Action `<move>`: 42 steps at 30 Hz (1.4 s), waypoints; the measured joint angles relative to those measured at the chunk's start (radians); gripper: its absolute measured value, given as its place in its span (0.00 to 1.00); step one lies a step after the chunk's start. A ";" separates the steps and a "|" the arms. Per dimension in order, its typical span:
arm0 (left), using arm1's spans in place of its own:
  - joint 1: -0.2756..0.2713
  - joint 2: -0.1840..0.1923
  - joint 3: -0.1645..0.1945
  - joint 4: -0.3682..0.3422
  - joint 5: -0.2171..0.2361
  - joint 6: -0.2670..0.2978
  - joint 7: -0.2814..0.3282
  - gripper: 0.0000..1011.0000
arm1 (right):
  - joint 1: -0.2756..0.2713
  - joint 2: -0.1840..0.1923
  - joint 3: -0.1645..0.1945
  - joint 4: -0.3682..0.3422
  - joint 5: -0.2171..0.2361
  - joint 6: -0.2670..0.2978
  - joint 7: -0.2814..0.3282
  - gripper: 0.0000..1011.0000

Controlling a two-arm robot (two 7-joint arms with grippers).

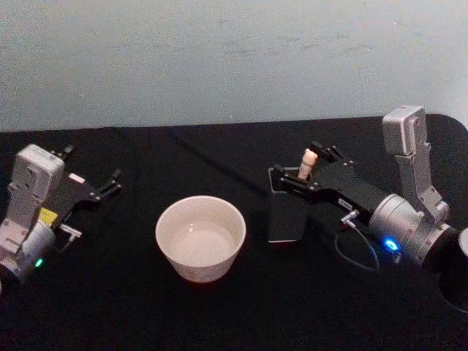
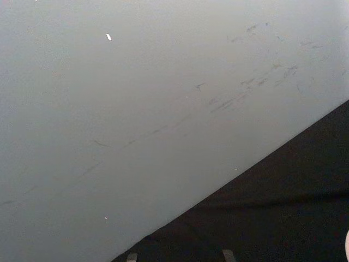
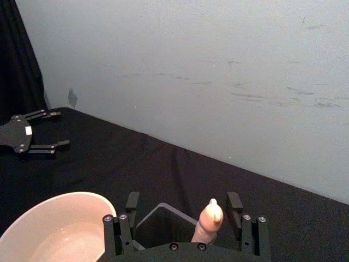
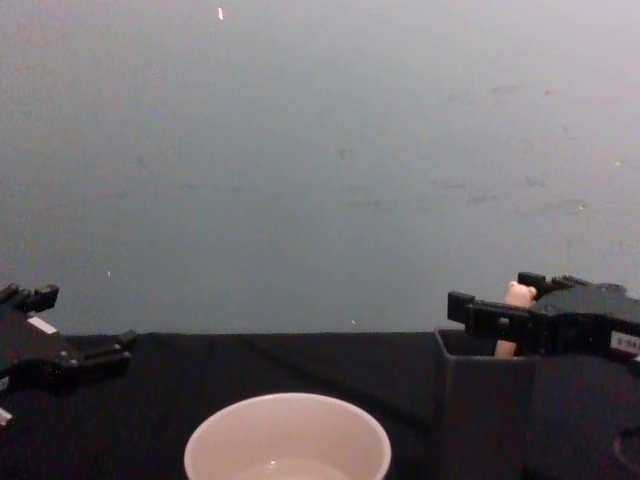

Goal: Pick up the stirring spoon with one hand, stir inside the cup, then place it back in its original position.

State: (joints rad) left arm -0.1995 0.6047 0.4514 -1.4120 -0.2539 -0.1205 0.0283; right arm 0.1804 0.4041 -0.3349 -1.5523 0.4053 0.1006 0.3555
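Right hand: we see our right hand opening over the top of the dark holder box, its 2 fingers spread wide, 1 on each side of the stirring spoon and no longer touching it.
Why it sits so: we judge that the fingers straddle the handle because they have let go of the spoon just below its bear head, where the handle stands clear of the box.
Stirring spoon: it stands nearly upright in the holder box, only the beige top of the handle showing above the rim; its neck and bowl are hidden inside.
Cup: the cream cup stands on the black counter to the left of the holder box, near it but apart, mouth up; it seems to hold a little clear liquid, though we cannot be sure.
Left hand: our left hand lies idle low over the counter at the far left, well apart from the cup, its fingers parted and empty.
Surroundings: a plain pale wall closes the back of the counter.
In the way: we see nothing between box and cup; we judge the spoon can stay in the box as the open hand draws away.
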 joint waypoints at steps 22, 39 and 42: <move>0.000 0.000 0.000 0.000 0.000 0.000 0.000 0.99 | 0.032 -0.061 0.107 0.038 -0.091 -0.154 -0.152 0.99; 0.000 0.000 0.000 0.000 0.000 0.000 0.000 0.99 | -0.005 -0.078 0.086 0.150 -0.207 -0.088 -0.165 0.99; 0.000 0.000 0.000 0.000 0.000 0.000 0.000 0.99 | -0.005 -0.082 0.089 0.156 -0.215 -0.085 -0.164 0.99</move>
State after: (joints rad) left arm -0.1995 0.6047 0.4513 -1.4120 -0.2539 -0.1205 0.0283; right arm 0.1757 0.3219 -0.2464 -1.3964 0.1899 0.0157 0.1910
